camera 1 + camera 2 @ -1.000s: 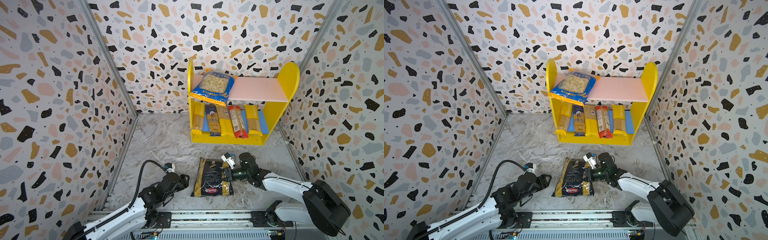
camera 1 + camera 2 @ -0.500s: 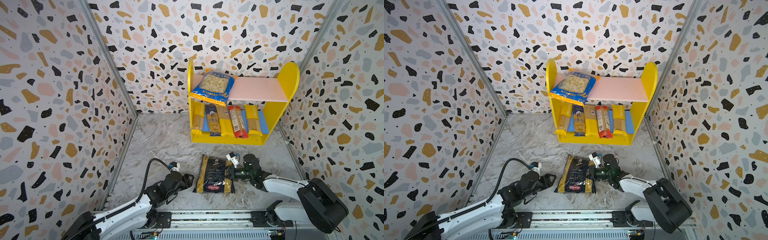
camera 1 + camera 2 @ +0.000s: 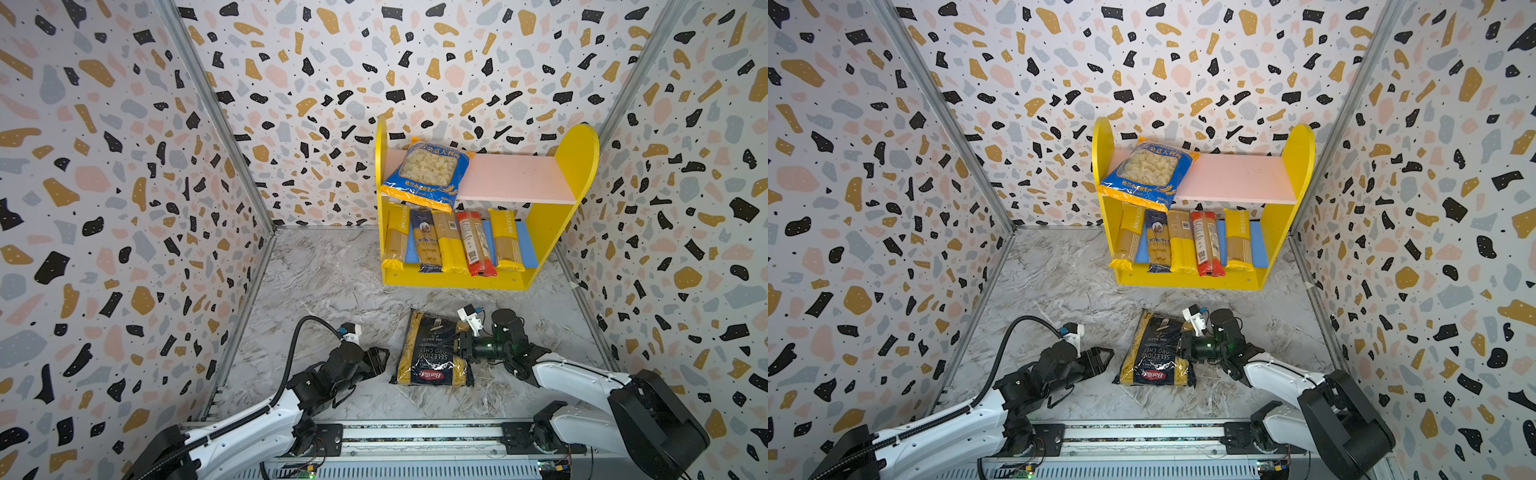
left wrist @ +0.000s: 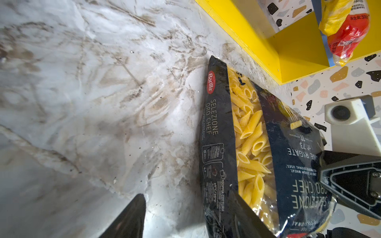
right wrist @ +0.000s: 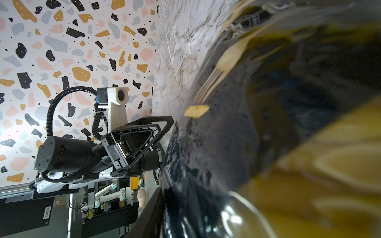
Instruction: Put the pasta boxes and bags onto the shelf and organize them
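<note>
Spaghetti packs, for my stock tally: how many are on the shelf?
5, side by side on the blue lower board: left yellow pack, dark blue pack, middle yellow pack, red-orange pack, right yellow pack. Others could hide behind them.

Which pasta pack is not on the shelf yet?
The dark Barilla bag: it alone lies on the floor, before the shelf, on neither board.

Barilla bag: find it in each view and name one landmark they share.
Top view: Barilla bag on the floor, low centre, in front of the shelf.
Top view: same spot, low centre.
Left wrist: large, penne showing through its window.
Right wrist: very close, blurred, fork print showing.
Shared landmark: marbled floor, beside the bag in every view.
</note>
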Motion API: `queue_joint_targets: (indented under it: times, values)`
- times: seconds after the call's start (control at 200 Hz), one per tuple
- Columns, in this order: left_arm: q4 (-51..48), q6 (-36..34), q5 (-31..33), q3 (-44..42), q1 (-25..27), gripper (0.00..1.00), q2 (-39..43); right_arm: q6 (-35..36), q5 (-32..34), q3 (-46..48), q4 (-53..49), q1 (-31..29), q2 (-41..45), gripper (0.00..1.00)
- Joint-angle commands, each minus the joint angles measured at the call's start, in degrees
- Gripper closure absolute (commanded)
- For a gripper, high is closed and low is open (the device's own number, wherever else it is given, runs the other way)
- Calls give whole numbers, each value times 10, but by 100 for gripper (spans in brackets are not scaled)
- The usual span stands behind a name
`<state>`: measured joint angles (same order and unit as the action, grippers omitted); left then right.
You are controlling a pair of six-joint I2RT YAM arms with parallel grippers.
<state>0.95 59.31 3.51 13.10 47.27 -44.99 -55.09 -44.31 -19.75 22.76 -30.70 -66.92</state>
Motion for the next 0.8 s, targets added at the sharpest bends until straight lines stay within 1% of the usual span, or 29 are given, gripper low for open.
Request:
queue_joint_targets:
  times: [0.0,0.165,0.365,0.616,0.796]
  values:
    - [-9,-9,7,0,-1,35,17,33,-1,-54,-6,5,58,100]
    - [-29,-11,10,7,-1,35,35,31,-10,-65,-24,8,78,100]
    - [-56,-14,15,11,-1,36,61,3,-20,-50,7,11,101,100]
    - [-85,-14,22,13,-1,35,95,14,-17,-60,-19,12,151,100]
    - [-91,-15,24,15,-1,36,102,32,-10,-74,-63,13,174,100]
